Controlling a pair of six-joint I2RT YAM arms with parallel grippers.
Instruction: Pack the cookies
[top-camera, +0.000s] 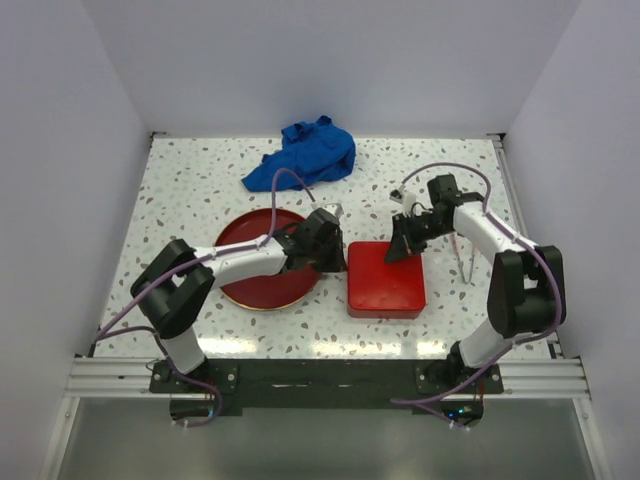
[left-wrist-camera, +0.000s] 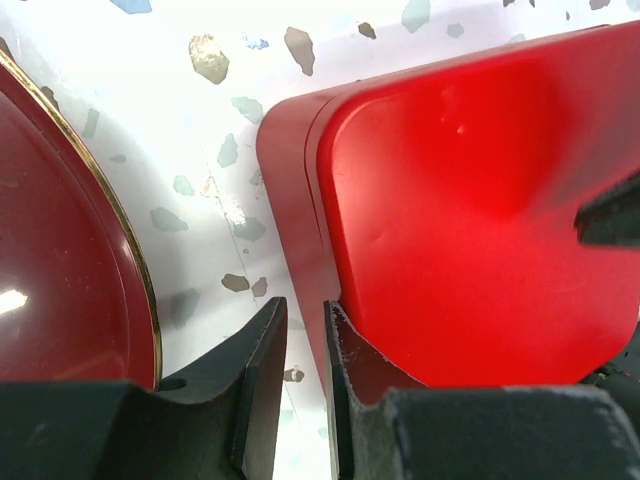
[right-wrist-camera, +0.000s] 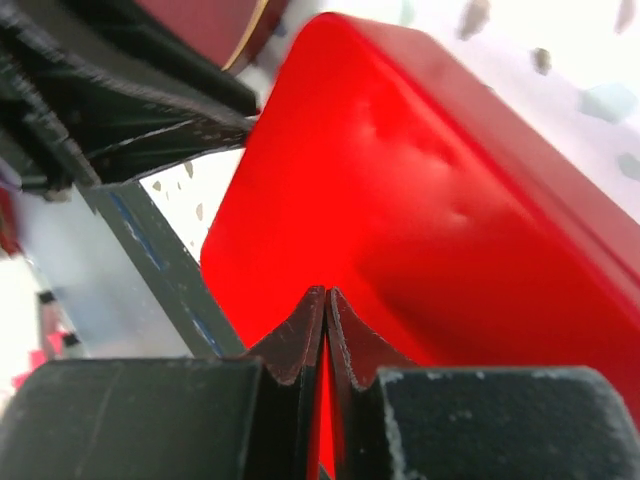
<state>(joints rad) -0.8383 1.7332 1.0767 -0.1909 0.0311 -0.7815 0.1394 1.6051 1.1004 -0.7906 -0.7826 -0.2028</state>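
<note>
**Lid on, both grippers at the box**

I see the glossy red square tin box (top-camera: 386, 284), lid on, mid-width by the near edge of the speckled tabletop (top-camera: 180, 190). L gripper (left-wrist-camera: 305, 312) sits btwn it and the dark red, gold-rimmed round plate (top-camera: 240, 296), jaws a narrow slit apart, holding nothing. R gripper (right-wrist-camera: 327, 293) is closed and empty, tips over the lid's far edge. Crumpled blue cloth (top-camera: 305, 152) lies at the far edge. Cookies: none visible in any view.

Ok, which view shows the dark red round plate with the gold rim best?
Top external: most of the dark red round plate shows there, though the left arm crosses it. The left wrist view catches only its right edge, and the right wrist view a blurred sliver.
</note>
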